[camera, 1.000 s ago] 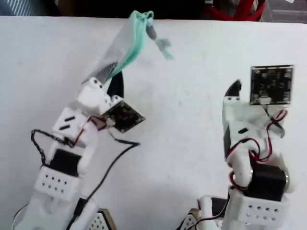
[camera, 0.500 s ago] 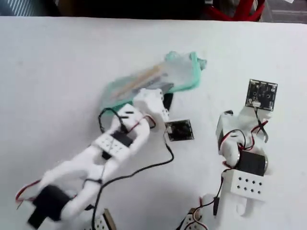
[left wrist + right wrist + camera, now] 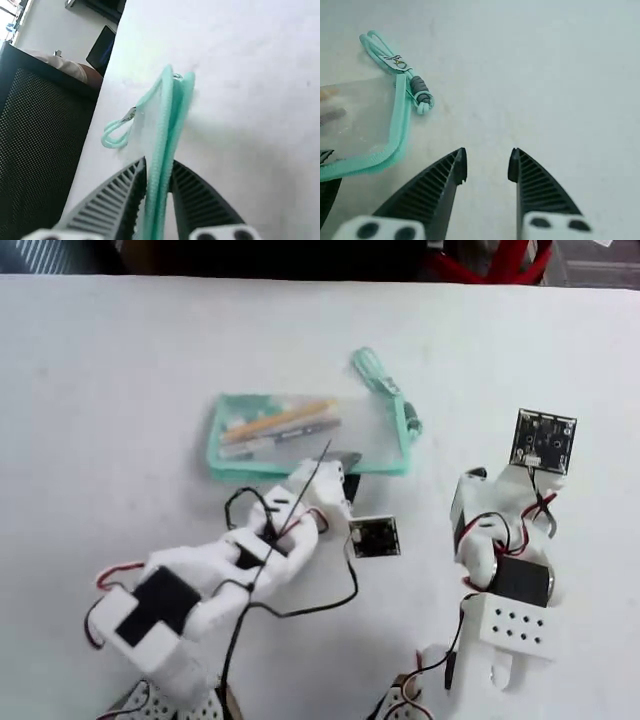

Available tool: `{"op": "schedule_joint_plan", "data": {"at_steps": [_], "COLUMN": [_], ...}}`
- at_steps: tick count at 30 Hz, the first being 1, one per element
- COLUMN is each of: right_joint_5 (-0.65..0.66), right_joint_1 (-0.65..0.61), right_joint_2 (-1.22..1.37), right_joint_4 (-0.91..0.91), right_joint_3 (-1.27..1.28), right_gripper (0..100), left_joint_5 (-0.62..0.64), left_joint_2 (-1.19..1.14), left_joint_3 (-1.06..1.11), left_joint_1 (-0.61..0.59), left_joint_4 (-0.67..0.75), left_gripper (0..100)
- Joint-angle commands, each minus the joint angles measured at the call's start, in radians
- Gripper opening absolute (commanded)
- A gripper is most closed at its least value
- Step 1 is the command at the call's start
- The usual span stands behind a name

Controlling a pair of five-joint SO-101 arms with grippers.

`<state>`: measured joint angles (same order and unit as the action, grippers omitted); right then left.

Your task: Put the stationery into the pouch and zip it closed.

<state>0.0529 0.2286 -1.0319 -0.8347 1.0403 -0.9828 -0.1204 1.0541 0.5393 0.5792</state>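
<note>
While the white bench (image 3: 100, 350) carries everything, the clear, mint-edged pouch (image 3: 370, 435) is held tilted near its middle. The left end effector (image 3: 159, 172) is clamped on the pouch's near edge. The right end effector (image 3: 487, 165) hovers near the pouch's corner, fingers apart, holding nothing. Pencils and pens (image 3: 278, 426) lie inside the pouch. Its mint pull cord (image 3: 385, 52) trails onto the bench.
</note>
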Motion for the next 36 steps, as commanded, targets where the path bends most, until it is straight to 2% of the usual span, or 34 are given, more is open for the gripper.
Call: {"op": "schedule_joint_plan", "data": {"at_steps": [1, 5, 13, 15, 19, 26, 33, 34, 36], "right_joint_5": [-0.008, -0.005, -0.003, -0.003, -0.003, -0.003, -0.006, -0.005, -0.003], "right_joint_1": [0.005, 0.008, 0.007, 0.010, 0.012, 0.013, 0.007, 0.007, 0.007], "right_joint_2": [-0.008, -0.013, -0.016, -0.016, -0.016, -0.016, -0.016, -0.016, -0.016], "right_joint_4": [0.019, 0.012, 0.010, 0.010, 0.010, 0.010, -0.024, -0.024, -0.028], "right_joint_3": [-0.005, -0.003, 0.012, 0.012, 0.012, 0.012, 0.006, 0.006, 0.006], "right_gripper": [13.8, 13.8, 13.8, 13.8, 13.8, 13.8, 14.2, 14.2, 13.8], "left_joint_5": [0.130, 0.249, 0.258, 0.242, 0.114, 0.112, 0.123, 0.160, 0.319], "left_joint_2": [0.219, 0.344, 0.394, 0.397, 0.463, 0.831, 1.132, 1.159, 1.194], "left_joint_3": [0.048, 0.044, -0.003, -0.003, -0.002, -0.008, -0.089, -0.133, -0.261], "left_joint_1": [0.077, 0.082, 0.077, 0.087, 0.128, 0.145, 0.024, -0.018, -0.142], "left_joint_4": [-0.035, -0.163, -0.416, -0.454, -0.545, -0.873, -1.168, -1.206, -1.293], "left_gripper": [12, 18, 20, 20, 19, 19, 19, 19, 19]}}
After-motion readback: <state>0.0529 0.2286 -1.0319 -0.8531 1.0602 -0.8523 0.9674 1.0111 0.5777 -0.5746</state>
